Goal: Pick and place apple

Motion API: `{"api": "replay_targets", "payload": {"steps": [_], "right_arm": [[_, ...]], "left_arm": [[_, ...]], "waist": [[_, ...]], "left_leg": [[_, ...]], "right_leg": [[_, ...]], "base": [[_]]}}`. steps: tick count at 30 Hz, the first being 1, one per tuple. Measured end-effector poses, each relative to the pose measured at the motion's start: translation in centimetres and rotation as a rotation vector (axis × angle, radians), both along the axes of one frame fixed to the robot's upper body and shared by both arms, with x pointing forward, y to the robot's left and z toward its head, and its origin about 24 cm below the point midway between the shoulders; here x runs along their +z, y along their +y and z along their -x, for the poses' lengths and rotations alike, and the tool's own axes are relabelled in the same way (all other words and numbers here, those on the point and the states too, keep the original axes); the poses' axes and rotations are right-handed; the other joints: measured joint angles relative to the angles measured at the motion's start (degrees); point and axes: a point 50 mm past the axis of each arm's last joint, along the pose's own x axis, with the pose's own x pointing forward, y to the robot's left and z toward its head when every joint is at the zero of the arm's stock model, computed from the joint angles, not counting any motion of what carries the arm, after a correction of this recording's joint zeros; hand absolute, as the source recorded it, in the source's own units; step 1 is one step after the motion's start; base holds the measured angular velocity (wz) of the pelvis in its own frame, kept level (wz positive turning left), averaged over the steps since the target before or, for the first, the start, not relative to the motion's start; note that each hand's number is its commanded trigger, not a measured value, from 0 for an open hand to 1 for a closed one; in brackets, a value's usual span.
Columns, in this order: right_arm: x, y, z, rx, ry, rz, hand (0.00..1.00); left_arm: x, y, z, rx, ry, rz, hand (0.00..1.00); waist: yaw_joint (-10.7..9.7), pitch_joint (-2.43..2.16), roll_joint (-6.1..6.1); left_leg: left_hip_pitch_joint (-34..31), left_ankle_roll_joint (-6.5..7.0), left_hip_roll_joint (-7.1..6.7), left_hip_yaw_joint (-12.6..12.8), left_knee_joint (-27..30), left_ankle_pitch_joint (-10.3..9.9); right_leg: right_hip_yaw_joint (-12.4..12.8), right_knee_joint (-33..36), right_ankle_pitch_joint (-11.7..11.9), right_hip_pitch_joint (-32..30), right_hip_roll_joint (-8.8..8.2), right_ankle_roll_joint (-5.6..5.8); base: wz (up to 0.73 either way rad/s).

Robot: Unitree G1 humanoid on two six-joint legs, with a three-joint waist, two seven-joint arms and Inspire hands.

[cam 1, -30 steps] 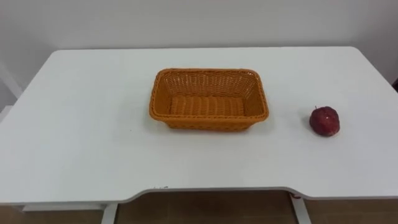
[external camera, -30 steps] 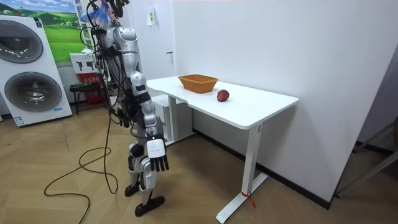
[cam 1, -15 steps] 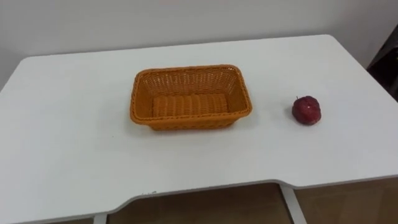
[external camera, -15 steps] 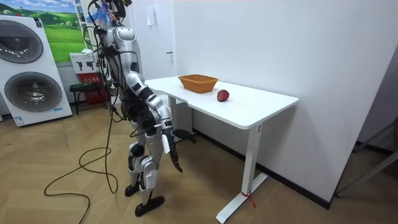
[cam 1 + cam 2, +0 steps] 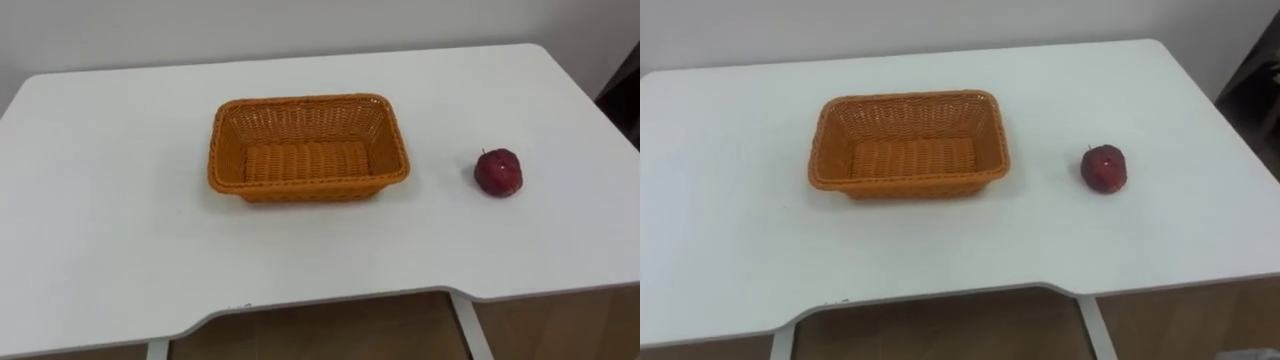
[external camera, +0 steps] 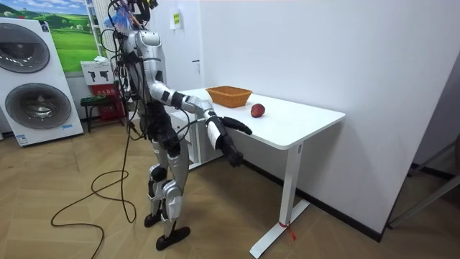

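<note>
A dark red apple [image 5: 498, 172] sits on the white table [image 5: 120, 240], to the right of an orange wicker basket [image 5: 310, 188] and a hand's width apart from it. The basket holds nothing. In the room view the apple [image 6: 257, 110] lies past the basket [image 6: 228, 96], and I stand at the table's near edge facing it. My right arm reaches forward. My left hand [image 6: 239, 127] hangs low with straight fingers. My right hand [image 6: 231, 153] is higher, at the table's edge and level with the tabletop, fingers relaxed.
The table [image 6: 302, 122] stands against a white wall. Washing machines [image 6: 32, 79] and a small stool [image 6: 97, 104] stand behind me at the room view's left. Wood floor lies around the table legs.
My right arm has swung up from hanging at my side to reaching toward the table edge. The eye view has shifted a little; basket and apple have not moved.
</note>
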Motion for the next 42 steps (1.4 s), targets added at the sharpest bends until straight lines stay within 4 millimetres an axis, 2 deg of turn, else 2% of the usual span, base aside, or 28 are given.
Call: {"api": "replay_targets", "payload": {"steps": [2,4,7,10,17,22,28,33,42], "right_arm": [[1.2,-0.2,-0.7,0.049,0.019,0.097,0.0],[2.9,0.1,-1.7,0.099,-0.015,0.175,0.0],[4.2,0.7,-3.2,0.187,-0.024,0.246,0.0],[4.7,1.9,-4.4,0.296,0.003,0.324,0.0],[5.3,3.0,-6.5,0.409,-0.045,0.332,0.0],[6.0,4.1,-8.5,0.636,-0.055,0.367,0.0],[5.8,5.6,-9.8,0.819,-0.056,0.368,0.0],[5.5,6.2,-10.7,0.931,-0.034,0.369,0.0],[2.9,8.5,-11.4,1.174,0.055,0.304,0.0]], "left_arm": [[0.0,-0.1,-0.2,-0.027,-0.004,0.002,0.0],[0.0,0.0,-0.3,-0.04,-0.009,0.002,0.0],[0.2,0.3,-0.5,-0.077,-0.005,-0.005,0.0],[0.1,0.3,-0.7,-0.095,-0.005,-0.004,0.0],[0.1,0.1,-0.8,-0.111,-0.002,0.01,0.0],[0.0,-0.1,-1.8,-0.131,-0.009,0.054,0.0],[0.0,-0.2,-2.1,-0.14,-0.002,0.084,0.0],[0.0,-0.1,-2.2,-0.146,-0.002,0.085,0.0],[-0.1,-0.6,-2.4,-0.219,0.019,0.1,0.0]], "waist": [[0.38,0.15,-0.21],[1.64,0.28,-0.41],[2.32,0.55,-0.92],[2.84,0.54,-1.23],[4.08,0.43,-1.48],[4.71,0.42,-1.59],[4.86,0.42,-1.99],[4.79,0.45,-1.8],[4.96,0.46,-1.76]], "left_leg": [[0.02,0.0,0.0,-0.06,-0.02,0.0],[-0.03,-0.02,0.04,-0.18,-0.32,0.02],[-0.05,-0.02,0.03,-0.58,-0.27,0.02],[-0.06,-0.02,0.03,-0.58,-0.17,0.02],[-0.09,-0.11,0.04,-1.09,0.15,0.09],[-0.13,-0.13,0.03,-1.42,0.22,0.22],[-0.13,-0.12,-0.04,-1.84,0.26,0.22],[-0.05,-0.13,-0.02,-2.62,0.56,0.22],[0.48,-0.15,-0.02,-2.74,0.54,0.23]], "right_leg": [[-0.03,0.12,0.01,-0.23,0.0,-0.02],[-0.08,0.63,0.01,-0.6,0.02,-0.02],[-0.22,0.58,0.02,-0.43,0.02,-0.02],[-0.38,0.54,0.05,-0.36,0.0,-0.05],[-1.34,0.5,0.13,-0.33,-0.1,-0.16],[-1.52,0.57,0.15,-0.1,-0.2,-0.19],[-2.4,0.33,0.16,0.43,-0.34,-0.2],[-3.08,-0.57,0.4,1.31,-0.34,-0.26],[-3.54,-1.37,0.56,2.4,-0.36,-0.36]], "base": [[0.0],[0.0],[0.04],[0.0],[0.05],[0.0],[0.05],[0.08],[0.03]]}}
